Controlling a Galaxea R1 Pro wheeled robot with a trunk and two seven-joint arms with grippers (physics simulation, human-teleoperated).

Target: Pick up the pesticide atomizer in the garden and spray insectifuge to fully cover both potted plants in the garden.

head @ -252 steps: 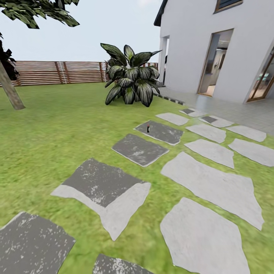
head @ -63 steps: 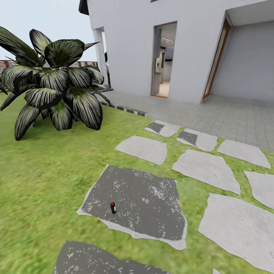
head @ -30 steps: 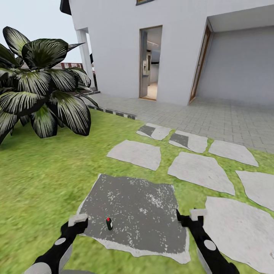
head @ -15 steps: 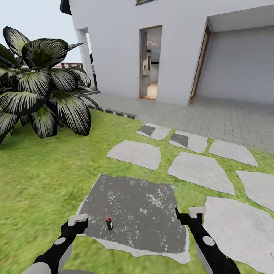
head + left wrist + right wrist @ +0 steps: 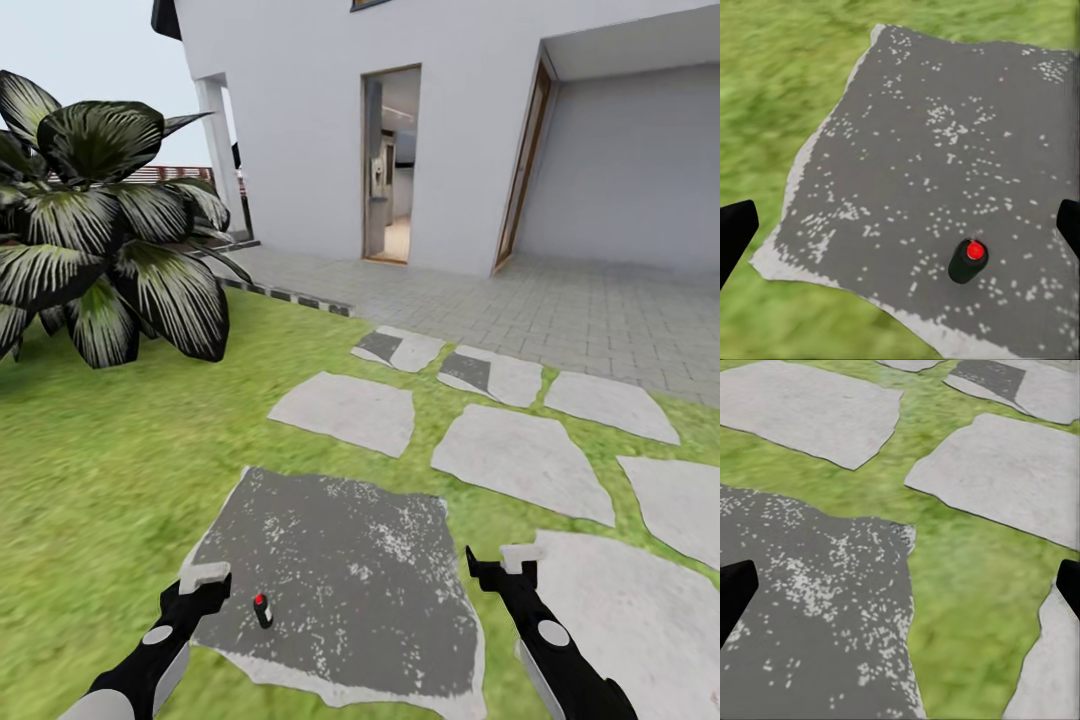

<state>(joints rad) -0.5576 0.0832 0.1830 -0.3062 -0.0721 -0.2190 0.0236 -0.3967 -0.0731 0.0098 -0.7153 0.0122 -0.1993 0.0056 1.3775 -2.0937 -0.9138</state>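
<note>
- While standing upright on the dark stepping stone (image 5: 330,580), the pesticide atomizer (image 5: 262,610) is sitting at the left gripper's (image 5: 200,583) three o'clock, just beside it.
- Looking slim, rigid and light, it is probably inviting a mid-body pinch below the red cap (image 5: 976,250).
- Both grippers are gaping wide, right gripper (image 5: 503,565) included, holding nothing.

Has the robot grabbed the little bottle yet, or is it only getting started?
Only getting started. The robot has reached the bottle, which stands upright on the dark stepping stone, untouched. The left gripper hovers open right beside it, so the grab looks next; the right gripper is open and empty too. Picking up and spraying both plants are left, and no small plants are in view here.
</note>
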